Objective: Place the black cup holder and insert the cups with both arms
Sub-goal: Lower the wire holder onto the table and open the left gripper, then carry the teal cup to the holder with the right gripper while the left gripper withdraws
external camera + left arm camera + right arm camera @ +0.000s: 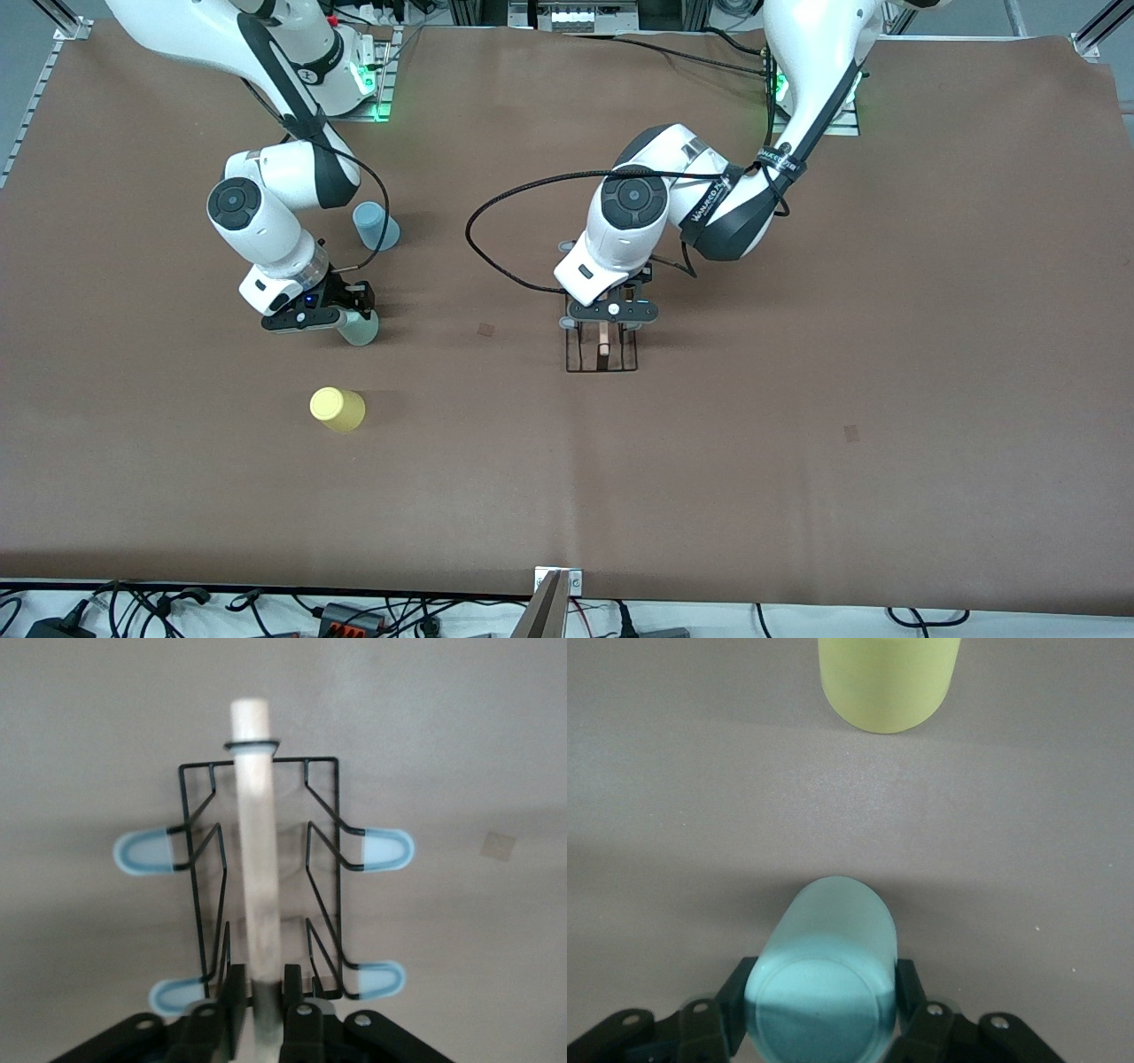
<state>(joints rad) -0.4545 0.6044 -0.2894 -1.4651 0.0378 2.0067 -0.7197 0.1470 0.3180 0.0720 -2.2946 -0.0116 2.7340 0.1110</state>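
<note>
The black cup holder [602,347] stands upright mid-table, its wooden rod [257,833] on top and pale blue pegs [381,849] at its sides. My left gripper [611,312] is over it, opening around the rod; in the left wrist view [262,979] a finger sits on each side of the rod. My right gripper [347,317] is shut on the grey-green cup [361,332], held by its sides in the right wrist view [828,939]. The yellow cup [337,409] stands nearer the front camera and shows in the right wrist view [888,682]. The light blue cup [376,226] stands farther back.
The brown table [797,399] stretches wide toward the left arm's end. A black cable [496,239] loops over the table between the two arms. Two small dark marks [486,329] lie on the surface.
</note>
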